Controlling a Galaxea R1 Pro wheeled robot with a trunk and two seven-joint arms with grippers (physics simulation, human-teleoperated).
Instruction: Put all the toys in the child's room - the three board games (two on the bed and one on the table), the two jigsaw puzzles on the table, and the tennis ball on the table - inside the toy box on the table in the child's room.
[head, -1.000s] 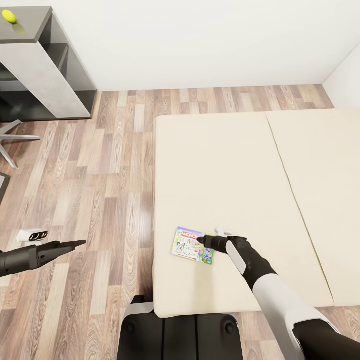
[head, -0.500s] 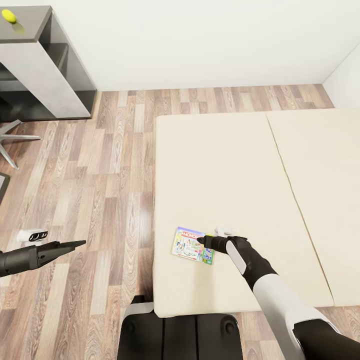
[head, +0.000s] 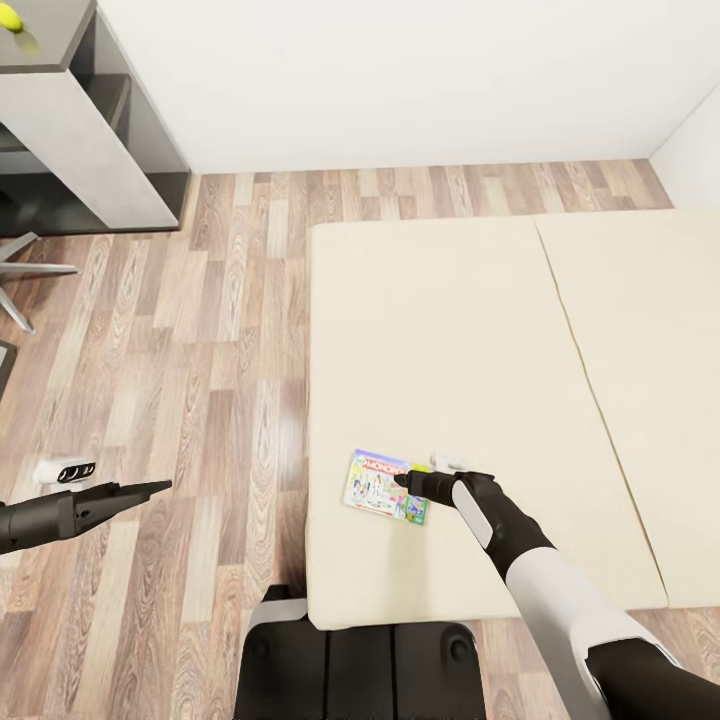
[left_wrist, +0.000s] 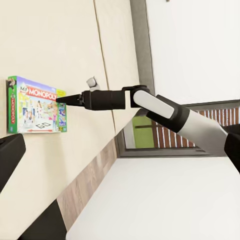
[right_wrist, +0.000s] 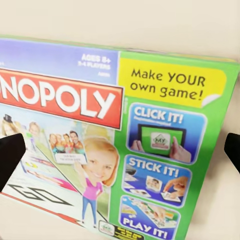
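Low in the frame's centre, the game (head: 385, 487) lay flat on the bed (head: 450, 330); the right gripper (head: 407, 481) hovered over it, open and empty. Straddling one edge squarely would grip best.

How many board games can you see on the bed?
1. A Monopoly board game lies flat near the bed's front left corner, with the right gripper at its edge. The task mentions two on the bed, so another may be outside the picture.
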